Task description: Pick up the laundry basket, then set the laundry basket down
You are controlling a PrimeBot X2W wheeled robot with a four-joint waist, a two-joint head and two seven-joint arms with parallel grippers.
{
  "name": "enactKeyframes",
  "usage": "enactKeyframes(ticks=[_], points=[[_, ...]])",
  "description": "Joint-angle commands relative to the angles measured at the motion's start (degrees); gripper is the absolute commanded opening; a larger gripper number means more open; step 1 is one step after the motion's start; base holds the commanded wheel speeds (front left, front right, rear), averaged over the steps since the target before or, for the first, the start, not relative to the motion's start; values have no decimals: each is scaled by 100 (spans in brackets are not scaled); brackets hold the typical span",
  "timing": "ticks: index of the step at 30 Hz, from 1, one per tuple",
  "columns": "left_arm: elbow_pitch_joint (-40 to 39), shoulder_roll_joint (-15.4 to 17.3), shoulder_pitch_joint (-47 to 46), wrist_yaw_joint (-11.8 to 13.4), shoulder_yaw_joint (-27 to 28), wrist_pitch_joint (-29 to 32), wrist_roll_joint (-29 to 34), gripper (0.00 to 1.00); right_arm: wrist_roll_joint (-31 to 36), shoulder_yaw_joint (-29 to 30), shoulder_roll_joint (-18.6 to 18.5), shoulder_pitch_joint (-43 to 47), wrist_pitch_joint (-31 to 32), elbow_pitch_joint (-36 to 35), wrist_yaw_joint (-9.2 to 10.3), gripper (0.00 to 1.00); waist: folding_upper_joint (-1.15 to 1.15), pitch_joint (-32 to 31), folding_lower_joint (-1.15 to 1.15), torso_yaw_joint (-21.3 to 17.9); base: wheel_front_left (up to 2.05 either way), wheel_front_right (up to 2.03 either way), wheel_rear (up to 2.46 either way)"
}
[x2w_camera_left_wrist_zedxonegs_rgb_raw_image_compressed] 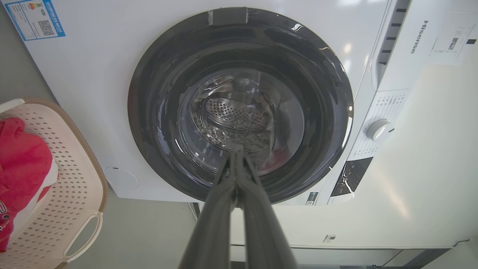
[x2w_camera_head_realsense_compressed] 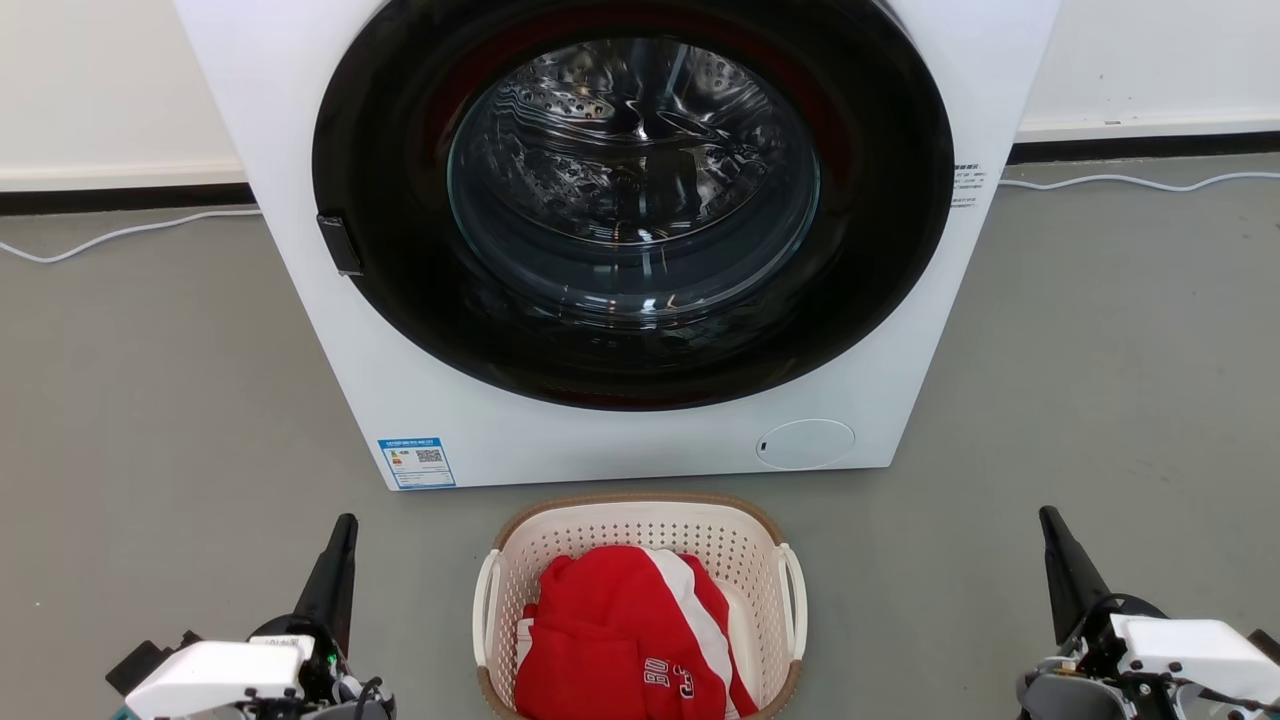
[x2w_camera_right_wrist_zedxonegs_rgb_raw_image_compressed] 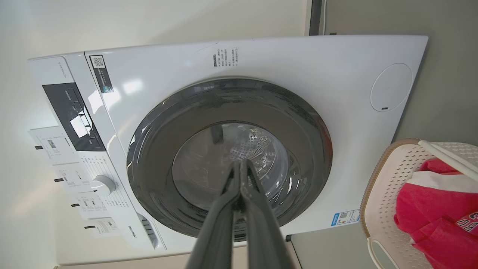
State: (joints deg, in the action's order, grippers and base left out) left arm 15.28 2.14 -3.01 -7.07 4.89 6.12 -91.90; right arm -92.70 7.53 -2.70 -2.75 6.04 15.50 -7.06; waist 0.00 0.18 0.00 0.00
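The laundry basket [x2w_camera_head_realsense_compressed: 640, 520] sits on the grey floor [x2w_camera_head_realsense_compressed: 150, 400] just in front of the washing machine [x2w_camera_head_realsense_compressed: 520, 440], midway between the two arms, with a red and white garment [x2w_camera_head_realsense_compressed: 620, 640] heaped inside it. The left end effector [x2w_camera_head_realsense_compressed: 345, 530] hovers off to the basket's left and the right end effector [x2w_camera_head_realsense_compressed: 1050, 525] further off to its right. Both point towards the machine, and neither touches anything. In each wrist view the two fingers are pressed together at the tips, pinching nothing.

That is the first risk. If an arm goes for the left handle [x2w_camera_head_realsense_compressed: 485, 610] or the right handle [x2w_camera_head_realsense_compressed: 797, 600] without spreading its fingers, it will likely shove the light basket across the floor rather than take hold. The handles are thin white loops lying close against the basket wall, so a finger aimed slightly off could ride up the perforated side or catch in the holes.

Lifting by one handle, or with one arm leading, would probably tip the basket and let the garment slide out. The garment seems to sit towards the near end, though that end is cut off at the bottom of the head view, so the balance is hard to judge.

The gap to the machine looks small. A forward swing on the way up, or a careless set-down, could knock the rim against the white front panel.
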Motion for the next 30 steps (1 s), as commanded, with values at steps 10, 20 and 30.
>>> enactKeyframes(ticks=[10, 20, 30], points=[[168, -41, 157, 0, -41, -81, 7, 100, -3, -89, 22, 163, -92, 78, 2, 100, 0, -4, 10, 0, 0, 0, 0], [89, -9, 185, -3, -115, -231, 74, 100, 151, -229, -11, 190, -261, -64, -1, 100, 0, 4, 0, 5, 0, 0, 0], [76, 71, 192, -6, -224, -411, 323, 100, 683, -307, -60, 190, -413, -114, -5, 100, 0, -2, 0, 9, 0, 0, 0]])
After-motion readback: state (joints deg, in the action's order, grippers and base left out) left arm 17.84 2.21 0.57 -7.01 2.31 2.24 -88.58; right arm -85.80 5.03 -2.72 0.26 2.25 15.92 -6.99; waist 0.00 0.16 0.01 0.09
